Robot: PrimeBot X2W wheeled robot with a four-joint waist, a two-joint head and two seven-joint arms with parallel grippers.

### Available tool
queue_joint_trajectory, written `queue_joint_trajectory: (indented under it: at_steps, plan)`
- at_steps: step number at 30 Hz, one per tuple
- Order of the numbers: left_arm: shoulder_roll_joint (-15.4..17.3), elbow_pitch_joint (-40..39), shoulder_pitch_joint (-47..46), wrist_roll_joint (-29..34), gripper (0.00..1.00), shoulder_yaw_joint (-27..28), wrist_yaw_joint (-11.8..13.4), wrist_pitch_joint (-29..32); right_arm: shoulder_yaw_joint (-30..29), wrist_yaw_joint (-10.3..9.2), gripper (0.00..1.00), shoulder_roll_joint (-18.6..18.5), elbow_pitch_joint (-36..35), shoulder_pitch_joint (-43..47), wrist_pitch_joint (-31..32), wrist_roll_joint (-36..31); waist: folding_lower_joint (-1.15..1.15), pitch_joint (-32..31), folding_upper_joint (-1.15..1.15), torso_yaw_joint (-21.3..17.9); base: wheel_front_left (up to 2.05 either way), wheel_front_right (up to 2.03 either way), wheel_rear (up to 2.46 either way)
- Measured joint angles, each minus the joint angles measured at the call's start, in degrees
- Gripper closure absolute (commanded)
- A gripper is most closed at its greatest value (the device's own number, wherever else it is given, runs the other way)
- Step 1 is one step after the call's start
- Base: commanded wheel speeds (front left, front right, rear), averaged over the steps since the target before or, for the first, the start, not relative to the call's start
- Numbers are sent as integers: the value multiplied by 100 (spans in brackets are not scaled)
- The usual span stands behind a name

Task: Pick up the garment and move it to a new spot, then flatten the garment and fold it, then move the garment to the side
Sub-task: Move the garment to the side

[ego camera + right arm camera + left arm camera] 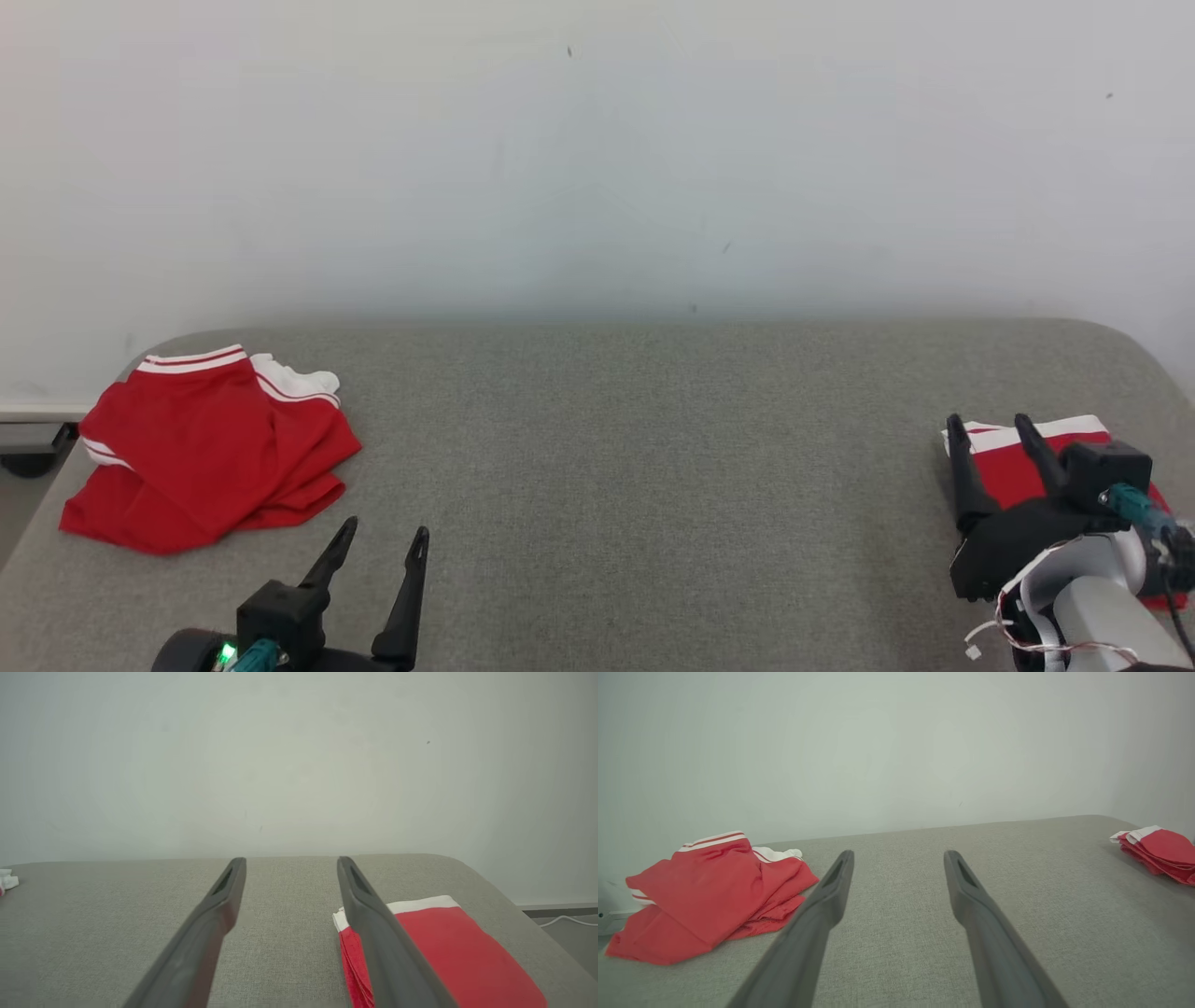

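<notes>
A crumpled red garment (205, 453) with white striped trim lies at the left end of the grey table; the left wrist view has this garment (705, 896) at its left. My left gripper (385, 541) hovers open just right of and nearer than it, empty; the same left gripper (899, 858) points across bare table. My right gripper (991, 427) is open and empty at the right end, over the edge of a folded stack. In the right wrist view the right gripper (289, 863) has its right finger crossing that stack.
A neat stack of folded red garments (1018, 467) with white bands lies at the table's right end, the same stack (448, 952) seen close from the right wrist and the stack (1160, 851) far off from the left wrist. A pale wall (597, 159) rises behind the grey table (653, 448).
</notes>
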Motion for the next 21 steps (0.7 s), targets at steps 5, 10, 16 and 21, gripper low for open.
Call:
queue_joint_trajectory:
  at_steps: [5, 10, 16, 21]
  plan:
    - [23, -5, 177, -8, 0, 137, 11, -1, -52, 14, 0, 177, -428, 358, -48, 119, 0, -95, 0, -137, 0, 0, 0]
    - [20, 4, 210, -27, 0, 243, 52, -1, -110, -12, 0, 282, -623, 725, -49, 199, 0, -130, 0, -171, 0, 0, 0]
    - [16, 65, 322, -44, 0, 381, 54, 4, -92, -53, 0, 405, -800, 913, -49, 258, 0, -106, 0, -145, 0, 0, 0]
    - [8, 89, 330, -45, 0, 432, 59, 9, -55, -60, 0, 414, -946, 981, -49, 258, 0, -88, 0, -115, 0, 0, 0]
